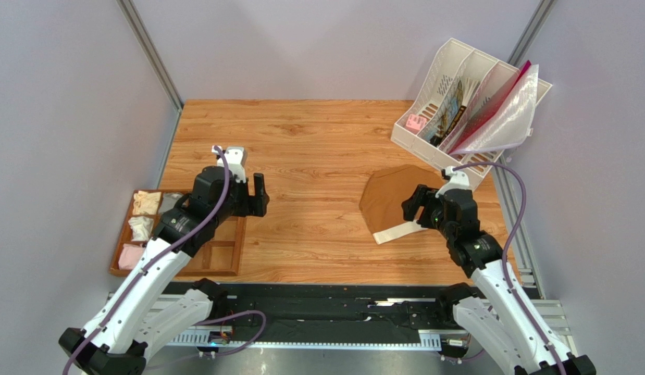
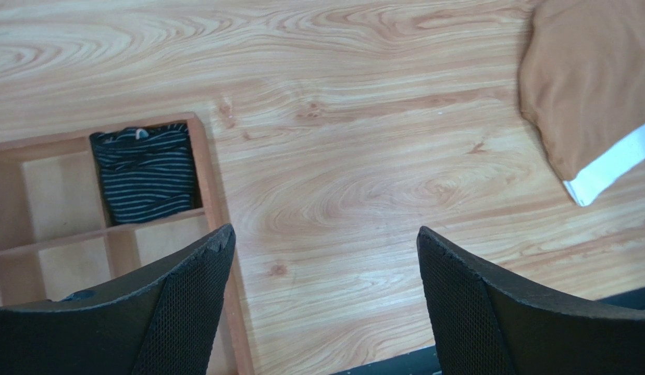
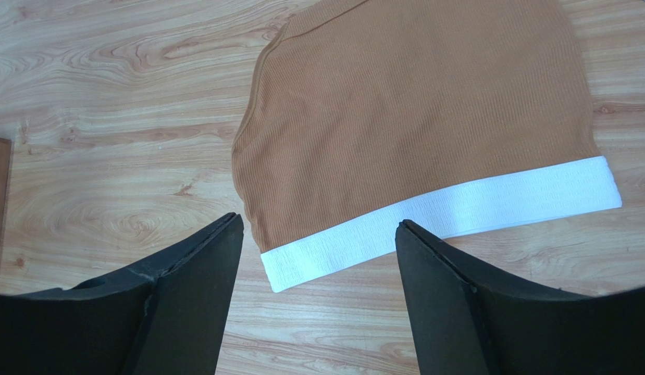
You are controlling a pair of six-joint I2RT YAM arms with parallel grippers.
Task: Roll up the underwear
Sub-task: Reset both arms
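Underwear (image 2: 145, 176), dark fabric with fine pale stripes, bundled in a corner compartment of wooden tray (image 2: 211, 180), left end effector (image 2: 322, 242) held apart, right end effector (image 3: 318, 230) held apart over brown briefs (image 3: 419, 117).

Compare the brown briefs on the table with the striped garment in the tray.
The brown briefs are plain with a white waistband; the striped garment is dark with thin pale stripes. The brown briefs lie spread flat on the table; the striped garment sits bundled in a tray compartment. Both are fabric.

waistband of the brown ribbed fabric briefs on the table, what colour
White waistband on brown briefs; right wrist view shows it best.
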